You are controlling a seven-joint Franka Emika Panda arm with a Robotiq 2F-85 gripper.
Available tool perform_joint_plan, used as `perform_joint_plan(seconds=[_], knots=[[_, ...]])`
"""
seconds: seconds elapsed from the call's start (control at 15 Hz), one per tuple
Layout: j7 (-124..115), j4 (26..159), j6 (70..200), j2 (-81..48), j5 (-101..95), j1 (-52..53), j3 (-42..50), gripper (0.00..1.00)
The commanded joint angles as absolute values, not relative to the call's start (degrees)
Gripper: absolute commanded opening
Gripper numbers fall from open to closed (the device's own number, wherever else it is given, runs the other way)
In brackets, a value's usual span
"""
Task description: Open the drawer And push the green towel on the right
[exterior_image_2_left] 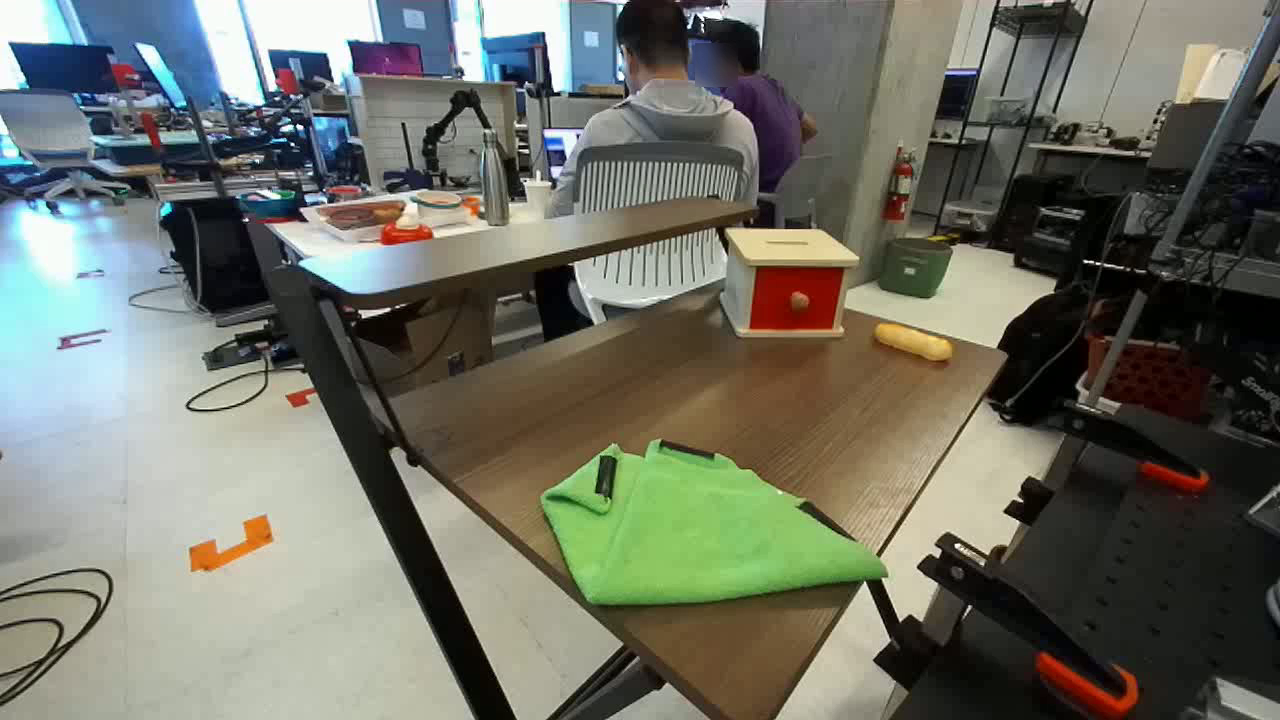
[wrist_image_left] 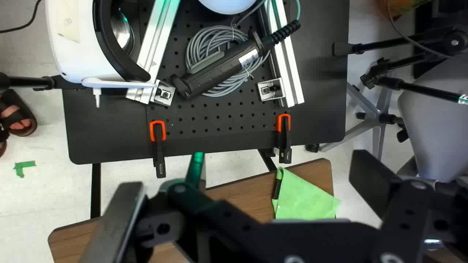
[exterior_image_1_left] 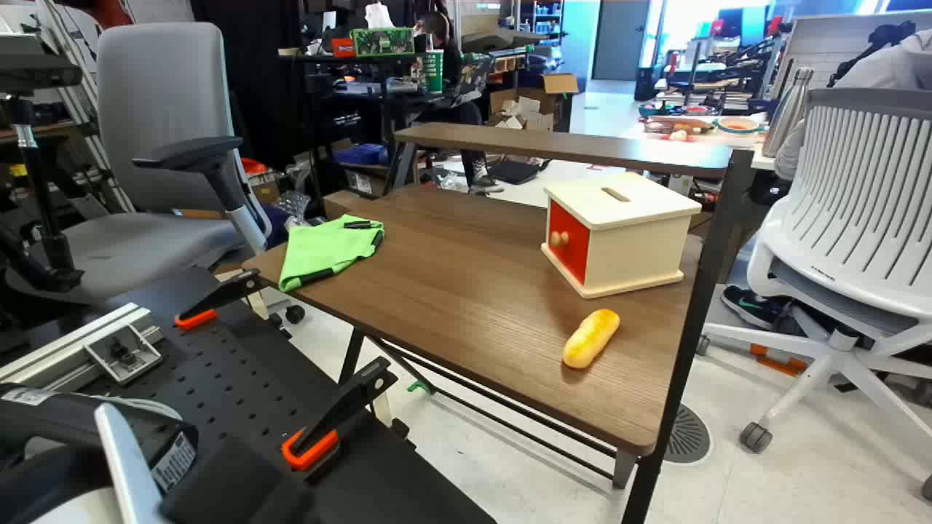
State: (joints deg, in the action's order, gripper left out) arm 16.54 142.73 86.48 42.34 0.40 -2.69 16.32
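A pale wooden box (exterior_image_1_left: pixel 641 247) with a red-fronted drawer (exterior_image_1_left: pixel 566 244) stands on the brown table. The drawer looks shut. Its front and round wooden knob (exterior_image_2_left: pixel 799 300) face the towel side. The green towel (exterior_image_1_left: pixel 324 251) lies folded at the table's opposite end, with black strips on it; it shows larger in an exterior view (exterior_image_2_left: pixel 700 535). My gripper (wrist_image_left: pixel 245 174) is open and empty in the wrist view, its fingers wide apart, high above the tables. The towel (wrist_image_left: pixel 305 197) shows between the fingers, far below, partly hidden by the gripper body. The box is out of the wrist view.
A yellow bread-shaped roll (exterior_image_1_left: pixel 591 338) lies near the box. A raised brown shelf (exterior_image_2_left: pixel 530 245) on black posts runs along one side of the table. A black perforated table (wrist_image_left: pixel 204 120) with orange-and-black clamps (wrist_image_left: pixel 158 142) stands beside it, bearing cables and metal rails.
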Motion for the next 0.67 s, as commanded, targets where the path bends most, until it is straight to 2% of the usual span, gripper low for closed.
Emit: perform_joint_plan(seconds=[0.0,0.27,0.6], knots=[[17.2,142.6,86.4,42.1,0.9,-3.9,15.4,1.00],[16.0,144.0,90.7,42.1,1.8,-4.0,15.0,1.00],[13.4,149.2,112.0,38.6,3.3,-3.6,13.4,1.00]])
